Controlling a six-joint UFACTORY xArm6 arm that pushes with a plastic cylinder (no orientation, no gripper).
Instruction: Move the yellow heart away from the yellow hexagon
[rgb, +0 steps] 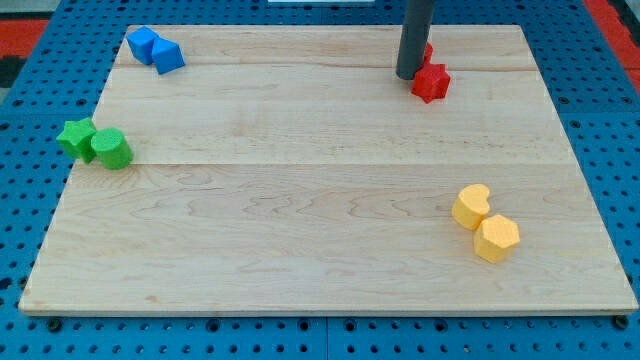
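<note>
Down at the view's lower right you find the yellow heart (471, 206), touching the yellow hexagon (496, 238), which sits just below and to its right. My tip (407, 76) stands well apart from them, near the view's top edge, a little right of centre; it rests just left of a red star-like block (431, 82), and a second red block (427, 52) peeks out from behind the rod. This arm carries no hand, only the rod, so you have nothing apart or clamped to read.

Look at the bench (300, 220): you see the heart and hexagon close to its right edge and fairly near its bottom edge. Bare wood runs from the heart toward the view's left and upward to the tip.

Both yellow pieces share one warm yellow; you can tell the heart by its notch facing the upper right, the hexagon by its flat sides.

Far off at the view's left edge you have a green star (76, 137) touching a green cylinder (112, 148), and at the top left corner two blue blocks (155, 49) pressed together, their shapes hard to make out.
</note>
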